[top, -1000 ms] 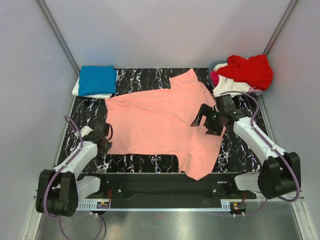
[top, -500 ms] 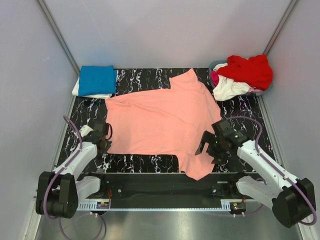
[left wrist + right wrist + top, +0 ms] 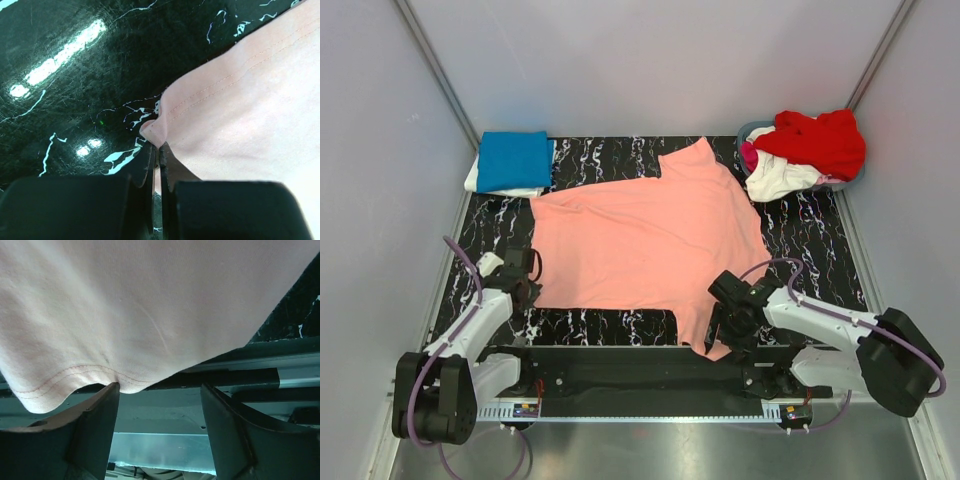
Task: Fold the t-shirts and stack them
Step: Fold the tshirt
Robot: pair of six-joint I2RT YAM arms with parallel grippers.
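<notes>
Cloth this limp and light, a salmon-pink t-shirt (image 3: 640, 240) spread across the middle of the marbled table (image 3: 810, 250), will likely sag and slide unless taken by its hem corners. The overhead view gives the whole layout, with a folded blue shirt (image 3: 515, 158) at 10 o'clock; only the wrist views show the grips: left gripper (image 3: 157, 150) at 8 o'clock pinched tight on a hem corner, right gripper (image 3: 160, 390) at 5 o'clock with fingers (image 3: 95, 430) apart astride the near hem.

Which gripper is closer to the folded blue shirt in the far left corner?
Left. The left gripper pinches the salmon-pink shirt at its near-left corner, in front of the blue shirt; the right gripper is open at the near-right hem.
</notes>
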